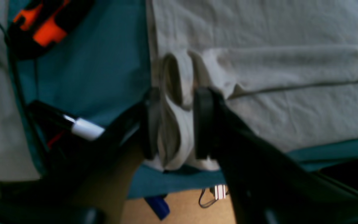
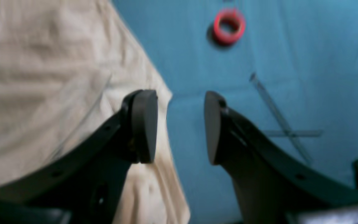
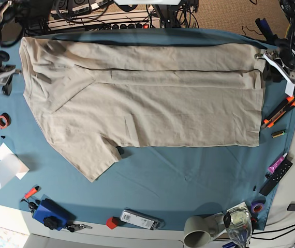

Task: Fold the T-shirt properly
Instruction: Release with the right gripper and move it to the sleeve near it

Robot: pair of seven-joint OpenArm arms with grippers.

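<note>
The T-shirt (image 3: 152, 98) lies spread across the far half of the table (image 3: 189, 175), its far long edge already folded inward into a band, one sleeve reaching toward the near side. At the shirt's far corner on the left arm's side, the left tool (image 1: 172, 124) hangs part open well above the cloth, holding nothing. The right tool (image 2: 180, 126) hangs at the opposite corner with its jaws apart and nothing between them; one pad is over the shirt's edge, the other over bare teal cloth. The step in hand looks like taking the sleeve-side edge with the right tool for the next fold. To do it well, the right tool should close on both layers at the edge, so the crease stays straight. A red tape ring (image 2: 228, 26) lies nearby on the table. No brand, label or writing is legible in any view.
</note>
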